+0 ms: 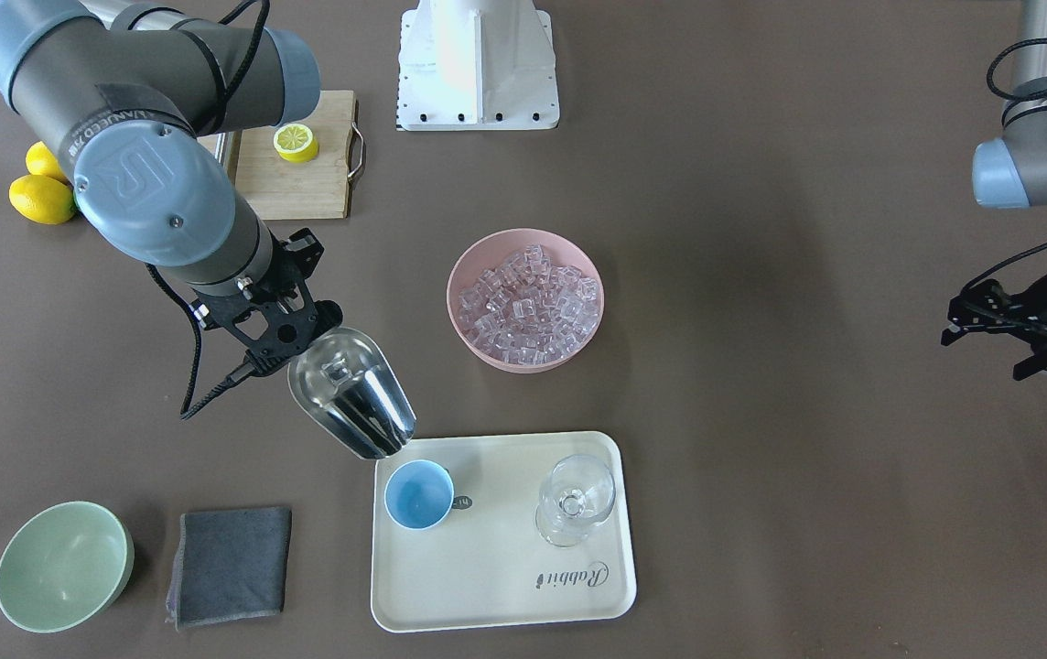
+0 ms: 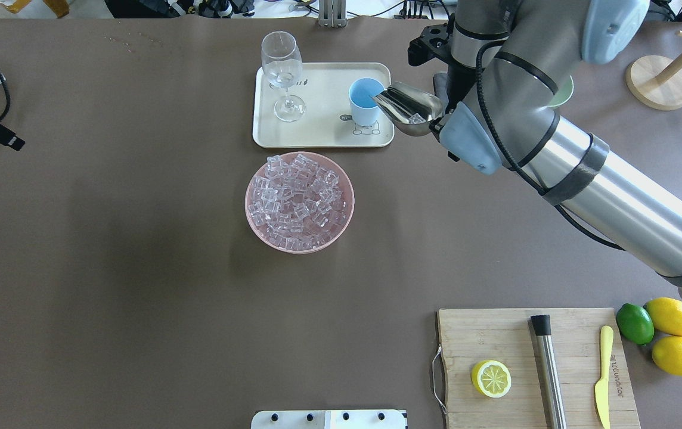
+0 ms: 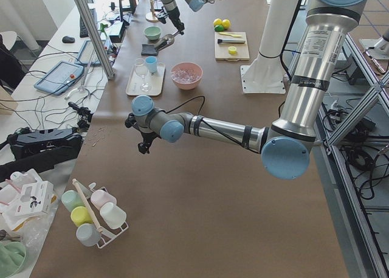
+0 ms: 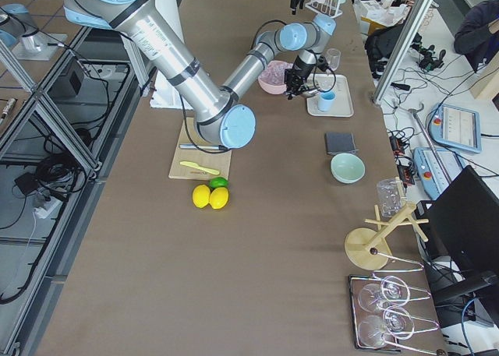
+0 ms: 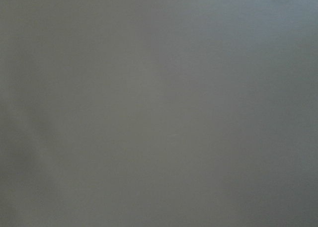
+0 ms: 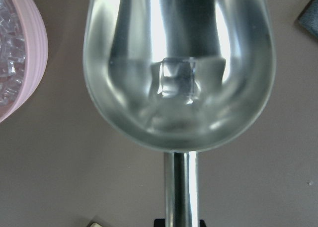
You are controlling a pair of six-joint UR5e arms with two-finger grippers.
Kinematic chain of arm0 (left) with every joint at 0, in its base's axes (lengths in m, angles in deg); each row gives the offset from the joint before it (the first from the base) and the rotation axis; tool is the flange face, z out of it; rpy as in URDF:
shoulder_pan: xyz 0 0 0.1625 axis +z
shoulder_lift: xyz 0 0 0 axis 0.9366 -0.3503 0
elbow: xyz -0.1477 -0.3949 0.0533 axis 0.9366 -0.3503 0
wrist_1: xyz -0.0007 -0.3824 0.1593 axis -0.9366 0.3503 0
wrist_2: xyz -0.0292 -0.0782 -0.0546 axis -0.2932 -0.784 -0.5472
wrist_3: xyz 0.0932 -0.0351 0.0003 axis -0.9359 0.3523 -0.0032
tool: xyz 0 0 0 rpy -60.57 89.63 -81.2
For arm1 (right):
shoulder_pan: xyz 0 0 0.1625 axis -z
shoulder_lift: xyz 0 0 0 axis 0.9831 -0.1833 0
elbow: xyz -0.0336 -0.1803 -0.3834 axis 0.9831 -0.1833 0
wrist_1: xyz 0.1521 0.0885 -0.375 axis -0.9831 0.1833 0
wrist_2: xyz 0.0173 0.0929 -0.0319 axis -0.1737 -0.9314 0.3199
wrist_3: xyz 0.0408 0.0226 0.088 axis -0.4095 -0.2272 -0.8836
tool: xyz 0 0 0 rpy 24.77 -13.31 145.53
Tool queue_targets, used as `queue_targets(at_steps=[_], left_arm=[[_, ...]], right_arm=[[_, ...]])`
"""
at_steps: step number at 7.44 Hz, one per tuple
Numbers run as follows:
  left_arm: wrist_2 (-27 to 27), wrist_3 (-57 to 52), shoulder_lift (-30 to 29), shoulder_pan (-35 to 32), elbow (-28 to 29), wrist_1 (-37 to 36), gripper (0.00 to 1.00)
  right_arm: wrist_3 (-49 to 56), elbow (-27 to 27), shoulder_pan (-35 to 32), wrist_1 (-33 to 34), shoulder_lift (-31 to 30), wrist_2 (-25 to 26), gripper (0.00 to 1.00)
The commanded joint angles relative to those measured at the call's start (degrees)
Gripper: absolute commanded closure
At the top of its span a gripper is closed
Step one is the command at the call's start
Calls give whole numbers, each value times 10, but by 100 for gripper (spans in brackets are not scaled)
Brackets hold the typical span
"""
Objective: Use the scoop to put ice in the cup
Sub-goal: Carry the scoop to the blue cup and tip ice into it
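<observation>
My right gripper (image 1: 293, 331) is shut on the thin handle (image 6: 181, 187) of the steel scoop (image 1: 351, 394). The scoop hangs above the table with its lip at the near corner of the cream tray (image 1: 505, 586), right beside the rim of the light-blue cup (image 1: 418, 494). One clear ice cube (image 6: 178, 77) lies at the back of the trough. The cup (image 2: 365, 101) looks empty inside. Many more ice cubes fill the pink bowl (image 1: 524, 300). My left gripper (image 1: 952, 325) hovers open far off to the side, holding nothing.
A stemmed glass (image 1: 576, 499) stands on the tray beside the cup. A pale green bowl (image 1: 63, 566) and a grey cloth (image 1: 231, 566) lie past the scoop. The cutting board (image 2: 538, 369) carries a lemon half, a steel cylinder and a knife; lemons (image 2: 675, 333) lie beside it.
</observation>
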State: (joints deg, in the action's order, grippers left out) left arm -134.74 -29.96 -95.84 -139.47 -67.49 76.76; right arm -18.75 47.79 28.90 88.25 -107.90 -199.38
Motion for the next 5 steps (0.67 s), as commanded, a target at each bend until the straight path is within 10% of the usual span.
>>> queue_targets(at_steps=[1, 5], left_arm=[[26, 1, 19, -73, 0, -83, 2], [29, 3, 49, -173, 3, -127, 2]], right_arm=[[30, -97, -1, 41, 72, -11, 100], [68, -131, -2, 115, 113, -11, 100]])
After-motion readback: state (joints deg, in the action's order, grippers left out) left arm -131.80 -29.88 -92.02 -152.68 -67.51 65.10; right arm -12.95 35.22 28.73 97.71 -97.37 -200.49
